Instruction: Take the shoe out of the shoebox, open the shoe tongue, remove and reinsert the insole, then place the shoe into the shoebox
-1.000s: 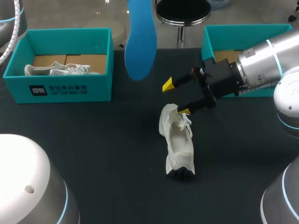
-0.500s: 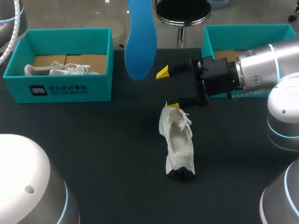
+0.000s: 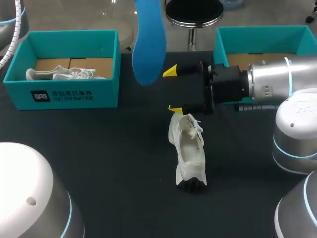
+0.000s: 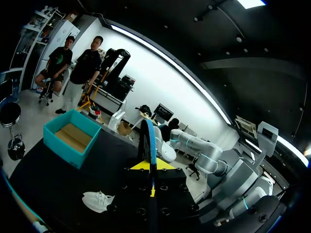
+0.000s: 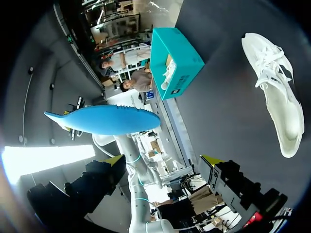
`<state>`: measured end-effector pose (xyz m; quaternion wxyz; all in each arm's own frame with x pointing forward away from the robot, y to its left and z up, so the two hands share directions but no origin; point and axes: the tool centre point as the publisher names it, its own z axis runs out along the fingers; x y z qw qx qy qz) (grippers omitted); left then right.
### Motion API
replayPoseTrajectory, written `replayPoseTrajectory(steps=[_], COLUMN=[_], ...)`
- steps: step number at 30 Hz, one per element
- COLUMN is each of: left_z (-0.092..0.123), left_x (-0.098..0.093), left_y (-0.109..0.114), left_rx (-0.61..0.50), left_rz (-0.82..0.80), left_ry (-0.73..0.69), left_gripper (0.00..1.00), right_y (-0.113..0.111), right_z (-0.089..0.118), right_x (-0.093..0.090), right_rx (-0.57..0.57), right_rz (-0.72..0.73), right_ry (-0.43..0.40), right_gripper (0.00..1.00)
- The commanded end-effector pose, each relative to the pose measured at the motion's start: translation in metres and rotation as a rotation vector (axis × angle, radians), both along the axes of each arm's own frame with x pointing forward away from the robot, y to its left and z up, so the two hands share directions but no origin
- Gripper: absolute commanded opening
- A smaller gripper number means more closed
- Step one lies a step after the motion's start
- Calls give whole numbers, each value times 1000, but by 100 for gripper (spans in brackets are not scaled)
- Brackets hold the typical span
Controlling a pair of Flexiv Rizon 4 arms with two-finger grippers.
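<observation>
A blue insole (image 3: pixel 148 39) hangs high over the table's far middle, and the left wrist view shows it edge-on (image 4: pixel 148 143) with my left gripper (image 4: pixel 150 165) shut on its upper part. The white shoe (image 3: pixel 188 148) lies on the dark table just below my right gripper (image 3: pixel 172 89). That gripper comes in level from the right, open and empty, with one yellow tip near the insole's lower end and the other just above the shoe. In the right wrist view the insole (image 5: pixel 104 120) floats ahead of the open right gripper (image 5: pixel 163 162), and the shoe (image 5: pixel 274 107) lies off to one side.
A teal shoebox (image 3: pixel 74 95) at the far left holds a second white shoe (image 3: pixel 64 73). Another teal shoebox (image 3: pixel 220 44) stands at the far right, behind my right arm (image 3: pixel 270 84). White arm housings (image 3: pixel 29 198) fill the near corners.
My right gripper has lifted off the shoe's far end and shifted left and farther back, toward the hanging insole. The insole and the shoe have stayed put.
</observation>
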<state>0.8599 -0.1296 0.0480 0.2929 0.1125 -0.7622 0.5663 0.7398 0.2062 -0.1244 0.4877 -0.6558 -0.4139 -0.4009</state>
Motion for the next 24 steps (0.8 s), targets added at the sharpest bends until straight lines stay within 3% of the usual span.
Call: replayPoseTrajectory(steps=[1,8,10,24], left_z=[0,0,0,0], left_x=[1,1,1,1], left_y=[0,0,0,0], left_rx=[0,0,0,0], left_rz=[-3,-3,-3,-3], left_ry=[0,0,0,0], left_gripper=[0,0,0,0], right_y=[-9,-14,-15,-15], right_z=[8,17,23,23], right_x=[-6,0,3,3], right_rx=[-2,-15,-63,-63], right_rz=[-11,6,-3,-3], right_ry=[-15,-24,-59,-59], right_gripper=[100,100,100,100])
